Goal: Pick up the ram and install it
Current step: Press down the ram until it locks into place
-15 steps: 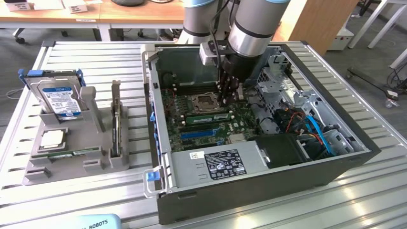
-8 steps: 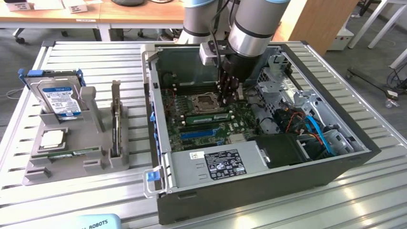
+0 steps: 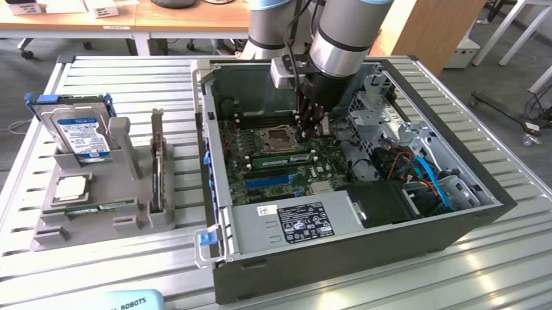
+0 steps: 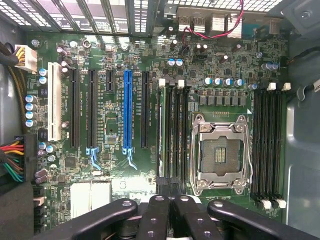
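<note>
- Nearest, inside the open computer case (image 3: 345,261), a grey power supply (image 3: 293,223) with a black label sits on the near side of the processor socket (image 3: 280,137).
- Outside the case, well off to the exterior view's left of the socket, a grey holder (image 3: 52,234) stands on the slatted table (image 3: 121,84). A second green stick (image 3: 90,208) lies flat along its front. The square silver processor chip (image 3: 71,186) and the blue-labelled hard drive (image 3: 82,135) sit behind that stick.
- The ram (image 3: 280,157) sits in the bank of memory slots just beside the socket, on its near side. It is a long, thin green board with dark chips, parallel to the socket's edge.
- In the wrist view the ram (image 4: 161,130) is edge-on: a narrow pale strip that seems to be in the slot of that bank farthest from the socket.
- The gripper (image 3: 312,131) hangs over the end of that slot bank, by the socket's corner. Its jaws are closed, and the black fingers (image 4: 155,215) meet at the tips. I cannot tell whether they touch the ram.
- Beyond the socket is another bank of slots (image 4: 267,140) with white clips.
</note>
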Controlling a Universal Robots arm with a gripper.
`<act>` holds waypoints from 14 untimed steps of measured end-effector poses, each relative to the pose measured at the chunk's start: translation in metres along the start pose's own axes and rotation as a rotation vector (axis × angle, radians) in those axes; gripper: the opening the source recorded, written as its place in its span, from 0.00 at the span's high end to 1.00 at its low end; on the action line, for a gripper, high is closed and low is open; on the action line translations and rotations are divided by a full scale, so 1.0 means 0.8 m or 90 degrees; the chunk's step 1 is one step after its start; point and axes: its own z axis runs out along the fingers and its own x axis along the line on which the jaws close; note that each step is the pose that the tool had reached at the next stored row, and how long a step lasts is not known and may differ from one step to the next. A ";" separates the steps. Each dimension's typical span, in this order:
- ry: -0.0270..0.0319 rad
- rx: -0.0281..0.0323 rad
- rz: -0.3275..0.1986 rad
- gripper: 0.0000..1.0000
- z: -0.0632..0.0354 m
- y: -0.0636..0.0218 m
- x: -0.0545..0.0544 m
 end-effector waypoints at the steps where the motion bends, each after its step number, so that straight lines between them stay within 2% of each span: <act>1: 0.0000 0.0000 0.000 0.90 0.000 0.000 0.000; 5: 0.0000 0.0000 0.000 0.90 0.000 0.000 0.000; 6: 0.0015 0.0000 0.000 0.90 0.000 0.000 0.000; 8: 0.0112 -0.0003 0.001 0.90 0.000 0.000 0.000; 10: 0.0170 -0.0006 0.001 0.90 0.000 0.000 0.000; 14: 0.0176 -0.0006 0.001 0.90 0.000 0.000 0.000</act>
